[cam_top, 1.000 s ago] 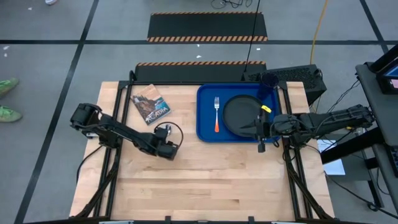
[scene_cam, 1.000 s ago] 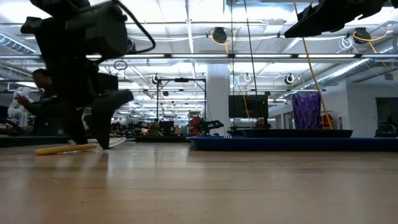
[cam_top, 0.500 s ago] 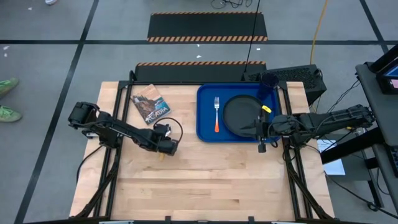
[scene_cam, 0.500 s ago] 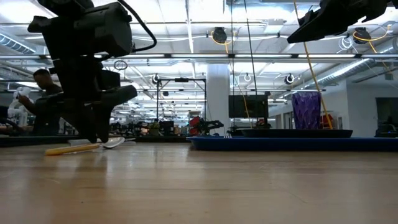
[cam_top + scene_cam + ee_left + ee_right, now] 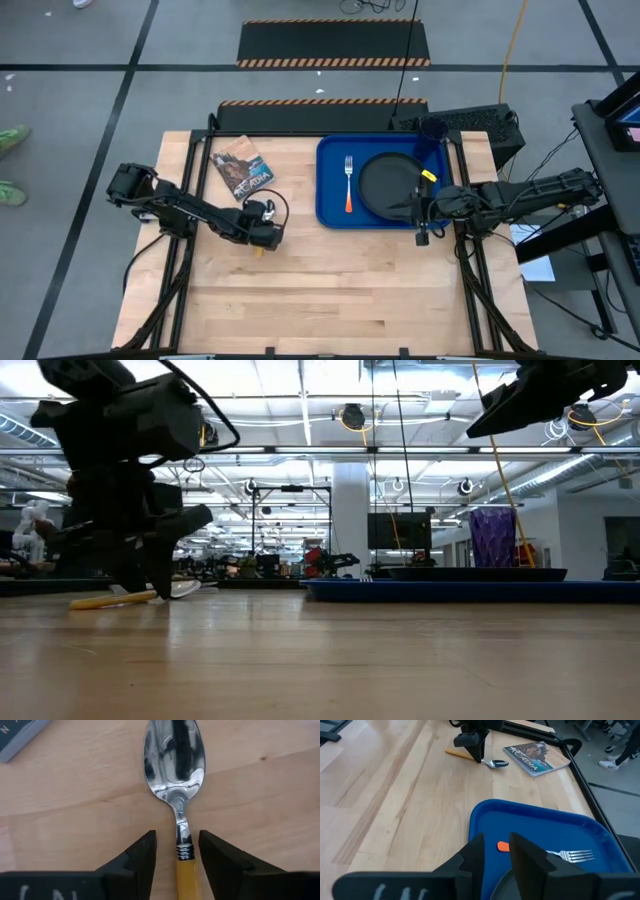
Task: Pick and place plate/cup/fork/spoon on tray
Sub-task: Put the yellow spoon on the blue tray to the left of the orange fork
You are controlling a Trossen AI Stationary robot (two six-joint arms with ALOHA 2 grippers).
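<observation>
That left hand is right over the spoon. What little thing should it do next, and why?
Probably close its fingers. The left hand is open, with one finger on each side of the spoon where bowl meets yellow handle, and the spoon lies flat on the table, not yet gripped.

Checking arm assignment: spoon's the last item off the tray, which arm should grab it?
Left. The left gripper already straddles the spoon, fingers open either side of its handle on the table. The right gripper hovers over the tray, far from it.

Grey floor [image 5: 80, 110] with black tape lines; bright ceiling lights [image 5: 300, 400] overhead.
</observation>
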